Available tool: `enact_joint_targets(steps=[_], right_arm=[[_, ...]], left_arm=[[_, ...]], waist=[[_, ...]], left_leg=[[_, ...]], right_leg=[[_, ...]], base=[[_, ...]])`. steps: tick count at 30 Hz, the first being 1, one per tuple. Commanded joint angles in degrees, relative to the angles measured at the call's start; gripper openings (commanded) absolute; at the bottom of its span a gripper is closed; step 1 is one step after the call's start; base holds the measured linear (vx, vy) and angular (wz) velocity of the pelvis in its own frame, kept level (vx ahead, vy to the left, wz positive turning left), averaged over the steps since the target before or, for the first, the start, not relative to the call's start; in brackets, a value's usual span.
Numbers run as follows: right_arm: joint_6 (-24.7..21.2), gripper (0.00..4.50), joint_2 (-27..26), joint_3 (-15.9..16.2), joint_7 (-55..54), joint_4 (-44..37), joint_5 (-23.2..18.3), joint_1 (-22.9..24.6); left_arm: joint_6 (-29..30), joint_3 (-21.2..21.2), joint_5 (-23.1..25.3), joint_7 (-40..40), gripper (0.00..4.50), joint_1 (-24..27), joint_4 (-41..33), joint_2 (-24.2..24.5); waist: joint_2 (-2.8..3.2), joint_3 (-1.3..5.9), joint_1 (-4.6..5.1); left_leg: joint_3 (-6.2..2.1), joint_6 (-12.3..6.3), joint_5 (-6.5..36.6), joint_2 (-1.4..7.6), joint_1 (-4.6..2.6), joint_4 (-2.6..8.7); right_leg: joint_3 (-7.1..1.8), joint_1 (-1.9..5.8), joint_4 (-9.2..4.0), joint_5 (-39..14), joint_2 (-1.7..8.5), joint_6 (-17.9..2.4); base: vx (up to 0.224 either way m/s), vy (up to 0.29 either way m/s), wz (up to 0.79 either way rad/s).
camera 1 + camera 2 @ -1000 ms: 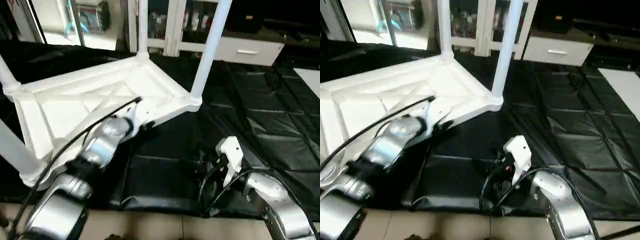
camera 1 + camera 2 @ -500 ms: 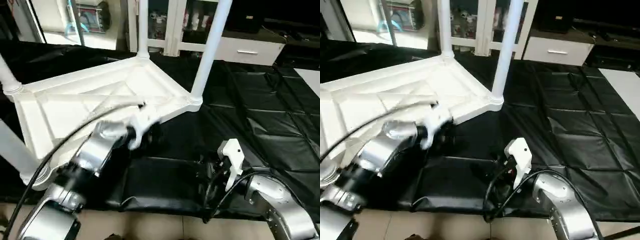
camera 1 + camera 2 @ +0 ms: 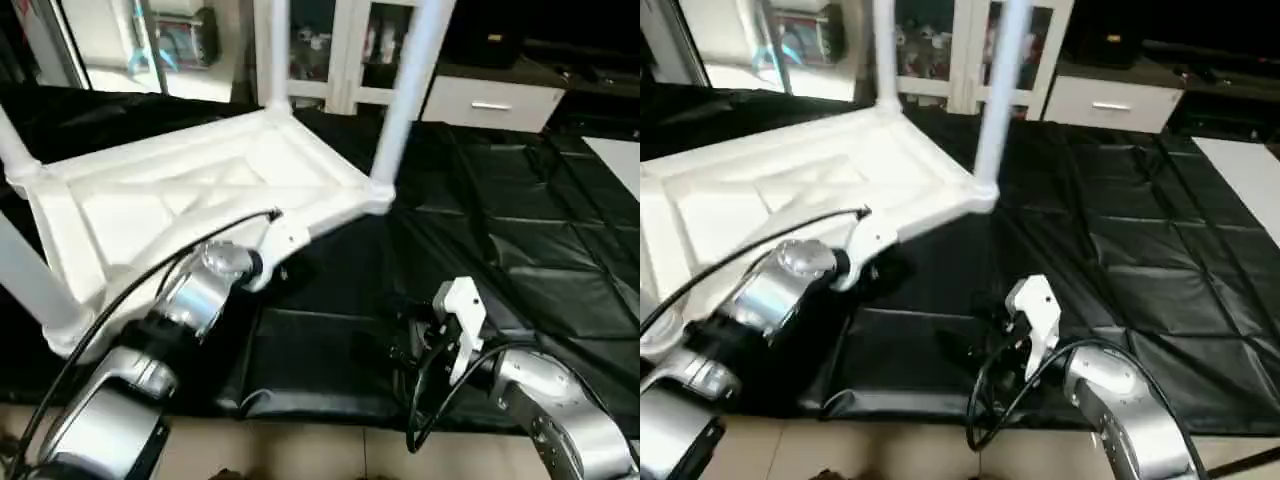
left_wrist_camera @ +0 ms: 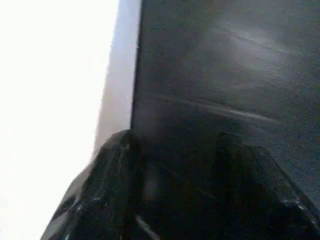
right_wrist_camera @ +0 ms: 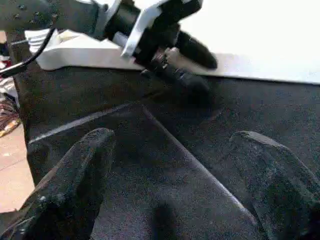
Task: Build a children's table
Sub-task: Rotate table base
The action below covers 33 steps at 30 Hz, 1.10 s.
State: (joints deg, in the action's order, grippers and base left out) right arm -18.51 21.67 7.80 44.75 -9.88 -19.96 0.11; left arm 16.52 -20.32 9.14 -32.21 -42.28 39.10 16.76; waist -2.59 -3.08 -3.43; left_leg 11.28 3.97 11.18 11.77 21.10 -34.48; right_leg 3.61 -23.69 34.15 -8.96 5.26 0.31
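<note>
Both grippers spread, left gripper [image 5: 192,62] beside upturned children's table [image 3: 170,200] (legs up), right gripper [image 5: 175,185] empty over mat [image 3: 500,250]

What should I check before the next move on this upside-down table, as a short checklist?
1. Table lies top down on the black mat: ok.
2. All four legs stand in their corners, such as the leg nearest the right arm: ok.
3. Left gripper open beside the table's near edge, holding nothing: ok.
4. Right gripper open over bare mat: ok.
5. Legs seated fully: cannot tell.
</note>
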Motion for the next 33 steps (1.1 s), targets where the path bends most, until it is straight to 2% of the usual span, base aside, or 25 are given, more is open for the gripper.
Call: enact_joint_targets(steps=[1,4,6,7,9,10,11,12,13,14,15,16,17,18,19,21,22,23,25,28,29,30,31,33], right_arm=[[0.27,3.98,0.62,-0.52,-0.24,0.18,0.46,-0.51],[0.41,3.98,0.59,-0.51,-0.38,0.46,0.62,-0.61],[0.38,3.98,0.59,-0.51,-0.48,0.41,0.67,-0.61],[0.36,3.98,0.59,-0.49,-0.56,0.36,0.71,-0.59],[0.37,3.98,0.62,-0.51,-0.64,0.30,0.75,-0.56],[0.36,3.98,0.71,-0.60,-0.71,-0.01,0.74,-0.38],[0.34,3.98,0.77,-0.72,-0.78,-0.29,0.72,-0.22],[0.33,3.98,0.85,-1.23,-1.06,-1.19,0.51,0.36],[0.33,3.98,0.85,-1.23,-1.06,-1.19,0.51,0.36],[0.35,3.98,0.83,-1.42,-1.22,-1.53,0.42,0.59],[0.37,3.98,0.68,-1.83,-1.53,-1.89,0.11,0.86],[0.40,3.98,0.36,-2.33,-1.89,-2.30,-0.40,1.20],[0.41,3.98,-0.06,-2.81,-2.29,-2.64,-1.00,1.53],[0.40,3.98,-0.22,-2.98,-2.46,-2.83,-1.22,1.69],[0.46,3.98,-0.49,-3.07,-2.64,-2.94,-1.43,1.84],[0.63,3.98,-1.28,-2.89,-3.13,-3.13,-1.63,1.98],[0.82,3.98,-1.77,-2.64,-3.44,-3.07,-1.54,1.90],[0.93,3.98,-2.03,-2.50,-3.53,-3.03,-1.49,1.82],[1.06,3.98,-2.60,-2.19,-3.49,-2.87,-1.63,1.58],[1.20,3.98,-2.64,-2.01,-3.40,-2.77,-1.53,1.46],[1.32,3.98,-2.57,-1.83,-3.22,-2.60,-1.53,1.25],[1.36,3.98,-2.51,-1.79,-3.13,-2.53,-1.57,1.16],[1.39,3.98,-2.49,-1.76,-3.10,-2.47,-1.56,1.11],[1.41,3.98,-2.47,-1.76,-3.07,-2.44,-1.55,1.07]], left_arm=[[-3.30,2.12,1.03,5.10,2.88,-3.47,3.75,-1.65],[-7.08,1.17,2.54,9.37,2.88,-6.08,9.79,-3.36],[-9.06,0.64,3.45,11.72,2.88,-7.18,12.43,-3.92],[-10.59,0.42,4.07,13.30,2.88,-7.96,14.38,-4.31],[-12.10,0.50,4.35,14.73,2.88,-8.53,15.86,-4.77],[-14.49,1.22,4.00,15.56,2.88,-8.89,16.55,-5.52],[-16.38,2.24,3.01,15.06,2.88,-8.89,16.41,-6.19],[-19.50,7.13,-3.56,10.70,2.88,-7.01,11.67,-8.47],[-19.50,7.13,-3.56,10.70,2.88,-7.01,11.67,-8.47],[-20.18,9.01,-6.39,8.84,2.88,-6.02,9.37,-9.26],[-19.20,11.18,-10.96,5.86,2.88,-3.65,3.79,-10.06],[-16.48,12.65,-16.50,1.91,2.88,0.25,-5.03,-10.35],[-12.96,13.46,-21.94,-1.58,2.88,4.56,-14.41,-10.18],[-11.61,13.69,-23.95,-2.82,2.88,6.23,-17.97,-10.05],[-9.44,13.27,-26.42,-4.67,2.88,8.76,-22.76,-9.15],[-6.29,11.66,-30.00,-7.62,2.88,14.30,-30.96,-5.60],[-5.34,11.05,-31.36,-9.19,2.88,17.25,-34.29,-3.39],[-5.20,11.16,-31.97,-10.53,2.88,18.72,-35.38,-2.39],[-5.65,11.11,-33.47,-14.95,2.88,22.10,-37.70,0.72],[-5.73,11.26,-33.75,-16.74,2.88,23.12,-38.28,1.92],[-2.66,12.48,-34.79,-20.60,2.88,25.37,-40.37,4.61],[-1.54,12.91,-35.12,-21.70,2.88,25.94,-40.86,5.47],[0.04,13.33,-35.86,-22.25,2.88,26.57,-41.92,6.33],[0.99,13.56,-36.40,-22.49,2.88,26.93,-42.57,6.90]], waist=[[-0.15,3.86,-0.42],[-0.33,4.00,-0.50],[-0.33,4.05,-0.49],[-0.14,4.08,-0.46],[-0.21,4.25,-0.55],[0.18,4.25,-0.59],[0.08,4.29,-0.51],[0.50,4.32,-0.77],[0.23,4.36,-0.75],[0.43,4.34,-1.03],[0.70,4.20,-1.20],[0.54,4.08,-1.42],[0.25,4.09,-1.56],[0.26,3.92,-1.51],[0.59,3.91,-1.29],[0.59,3.44,-1.00],[0.55,3.39,-0.93],[0.81,3.12,-0.42],[0.86,2.88,-0.13],[1.04,2.75,-0.08],[1.27,2.71,-0.10],[1.14,2.73,0.22],[1.44,2.63,0.32],[1.32,2.73,0.55]], left_leg=[[-0.99,-1.47,13.11,1.30,-0.49,4.35],[-1.07,-2.21,11.20,1.31,-0.20,4.26],[-1.07,-2.49,10.93,1.33,-0.27,4.21],[-1.04,-2.89,10.77,1.20,-0.32,4.09],[-1.08,-3.35,9.31,1.32,-0.36,4.00],[-1.11,-3.74,8.30,1.36,-0.33,3.96],[-0.98,-4.23,7.89,1.30,-0.37,3.84],[-1.01,-4.24,7.42,1.36,-0.34,3.79],[-0.84,-4.35,7.70,1.43,-0.39,3.80],[-0.86,-4.45,8.22,1.55,-0.55,3.78],[-0.85,-4.40,8.84,1.60,-0.50,3.91],[-0.81,-4.06,9.50,1.74,-0.44,4.04],[-0.97,-3.41,9.55,2.12,-0.17,4.24],[-0.74,-3.65,10.13,1.97,-0.10,4.24],[-0.60,-3.18,12.07,1.97,-0.51,4.24],[-0.65,-2.15,15.75,1.91,-0.43,4.65],[-0.96,-0.94,18.17,2.00,-0.71,4.83],[-1.00,-0.13,19.71,1.81,-0.78,5.01],[-1.12,1.13,22.65,1.70,-1.27,5.17],[-1.29,2.06,24.12,1.67,-1.41,5.41],[-1.40,2.44,24.71,1.70,-1.47,5.57],[-1.60,2.61,24.29,1.65,-0.86,5.84],[-1.72,2.79,24.51,1.66,-0.71,5.97],[-1.56,2.87,25.36,1.52,-1.20,5.77]], right_leg=[[-2.16,2.66,-4.15,-14.94,2.76,-9.15],[-2.10,2.94,-3.77,-12.47,2.78,-9.55],[-2.08,2.93,-3.76,-12.05,2.79,-9.59],[-2.07,2.87,-3.86,-11.43,2.63,-9.54],[-2.08,3.02,-3.44,-8.59,2.68,-10.42],[-2.10,3.08,-3.13,-6.49,2.72,-11.46],[-2.09,3.09,-3.22,-4.97,2.65,-12.31],[-2.12,3.35,-3.03,-3.18,2.91,-13.95],[-2.12,3.21,-3.02,-2.73,2.85,-14.56],[-2.11,3.16,-2.84,-2.50,2.85,-15.29],[-2.08,3.12,-2.97,-3.25,2.84,-15.28],[-2.13,3.21,-2.88,-3.74,3.01,-15.85],[-2.19,3.79,-2.27,-3.46,3.54,-16.99],[-2.21,3.40,-2.68,-4.53,3.29,-16.75],[-2.18,3.01,-2.87,-7.19,2.97,-16.11],[-2.20,2.74,-3.57,-13.98,2.75,-13.51],[-2.16,2.55,-3.80,-19.01,2.97,-11.34],[-2.15,2.07,-4.36,-22.49,2.53,-9.22],[-2.12,1.43,-5.11,-26.80,2.31,-6.56],[-2.09,1.28,-5.45,-28.52,2.31,-5.08],[-2.06,1.29,-5.48,-28.47,2.35,-4.87],[-2.04,1.79,-5.18,-28.03,2.49,-4.83],[-2.00,1.86,-5.09,-28.25,2.48,-4.70],[-2.02,1.43,-5.35,-28.48,2.30,-4.50]], base=[[0.000,0.000,0.00],[0.000,0.000,0.00],[0.000,0.000,0.00],[0.000,0.000,0.00],[0.000,0.000,0.00],[0.000,0.000,0.00],[0.000,0.000,0.00],[0.000,0.000,0.00],[0.000,0.000,0.00],[0.000,0.000,0.00],[0.000,0.000,0.00],[0.000,0.000,0.00],[0.000,0.000,0.00],[0.000,0.000,0.00],[0.000,0.000,0.00],[0.000,0.000,0.00],[0.000,0.000,0.00],[0.000,0.000,0.00],[0.000,0.000,0.00],[0.000,0.000,0.00],[0.000,0.000,0.00],[0.000,0.000,0.00],[0.000,0.000,0.00],[0.000,0.000,0.00]])
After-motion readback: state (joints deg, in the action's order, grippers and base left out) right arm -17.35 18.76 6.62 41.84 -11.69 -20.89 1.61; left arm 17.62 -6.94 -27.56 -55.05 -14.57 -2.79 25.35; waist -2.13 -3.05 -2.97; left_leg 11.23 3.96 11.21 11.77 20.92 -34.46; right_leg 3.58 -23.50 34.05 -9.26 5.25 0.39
